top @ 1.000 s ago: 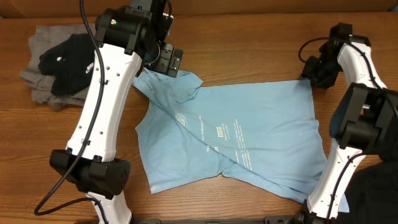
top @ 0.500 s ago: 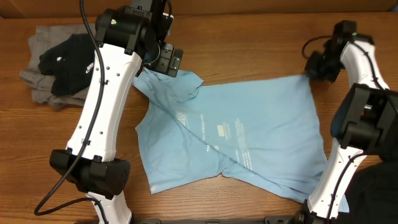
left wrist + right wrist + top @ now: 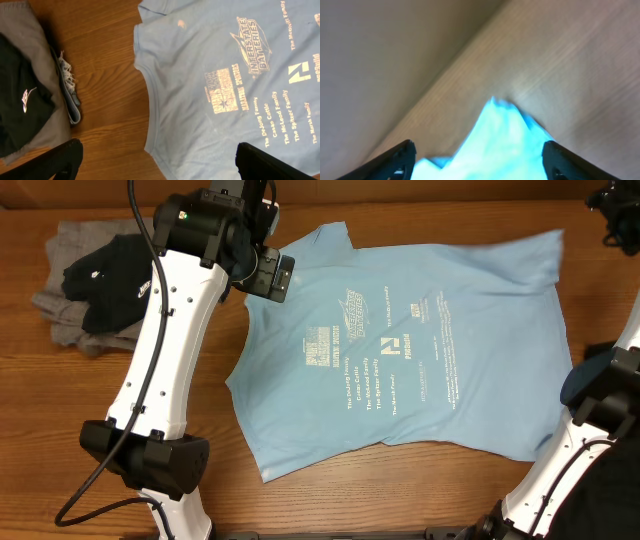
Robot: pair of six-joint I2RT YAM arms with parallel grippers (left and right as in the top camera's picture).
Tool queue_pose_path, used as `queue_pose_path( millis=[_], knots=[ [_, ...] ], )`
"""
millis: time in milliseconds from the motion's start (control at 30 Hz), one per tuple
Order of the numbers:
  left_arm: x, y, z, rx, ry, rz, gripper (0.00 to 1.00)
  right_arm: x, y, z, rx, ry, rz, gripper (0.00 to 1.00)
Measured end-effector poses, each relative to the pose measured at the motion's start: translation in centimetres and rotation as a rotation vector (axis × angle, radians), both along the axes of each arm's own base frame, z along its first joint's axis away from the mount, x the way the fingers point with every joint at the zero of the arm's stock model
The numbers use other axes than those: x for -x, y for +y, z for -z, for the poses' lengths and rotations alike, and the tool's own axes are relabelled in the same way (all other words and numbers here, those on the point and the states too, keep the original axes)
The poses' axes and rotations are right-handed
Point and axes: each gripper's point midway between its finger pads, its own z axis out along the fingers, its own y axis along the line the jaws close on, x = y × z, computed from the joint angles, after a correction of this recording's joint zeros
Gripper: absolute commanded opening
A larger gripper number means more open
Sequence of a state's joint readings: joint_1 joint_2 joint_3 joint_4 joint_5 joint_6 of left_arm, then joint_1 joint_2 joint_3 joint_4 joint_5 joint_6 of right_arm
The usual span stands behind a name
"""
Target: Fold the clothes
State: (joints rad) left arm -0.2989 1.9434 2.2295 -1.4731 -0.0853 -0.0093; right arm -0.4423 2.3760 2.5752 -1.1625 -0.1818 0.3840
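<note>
A light blue T-shirt (image 3: 400,350) lies spread out on the wooden table, printed side up. Its collar shows in the left wrist view (image 3: 150,85). My left gripper (image 3: 272,275) hovers over the shirt's left shoulder. Its fingers (image 3: 160,160) are wide open and empty, one over bare wood and one over cloth. My right gripper (image 3: 622,220) is at the far right corner, partly out of the overhead view. Its fingers (image 3: 477,155) are spread wide, with a blurred corner of the blue shirt (image 3: 500,140) between them.
A pile of grey and black clothes (image 3: 95,285) lies at the far left; it also shows in the left wrist view (image 3: 22,100). A dark object (image 3: 605,490) sits at the near right by the right arm's base. Bare wood (image 3: 400,500) runs along the front.
The right gripper swung up and away to the far right corner, pulling the folded-over shirt open. The shirt now lies spread flat with its print showing. The left arm stayed put.
</note>
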Motion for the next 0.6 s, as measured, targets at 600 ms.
queue_pose_path(
  millis=[600],
  knots=[
    [6.9, 3.6, 11.0, -0.077, 0.429, -0.230, 0.98, 9.1, 6.4, -9.8, -0.076, 0.024, -0.090, 0.90]
  ],
)
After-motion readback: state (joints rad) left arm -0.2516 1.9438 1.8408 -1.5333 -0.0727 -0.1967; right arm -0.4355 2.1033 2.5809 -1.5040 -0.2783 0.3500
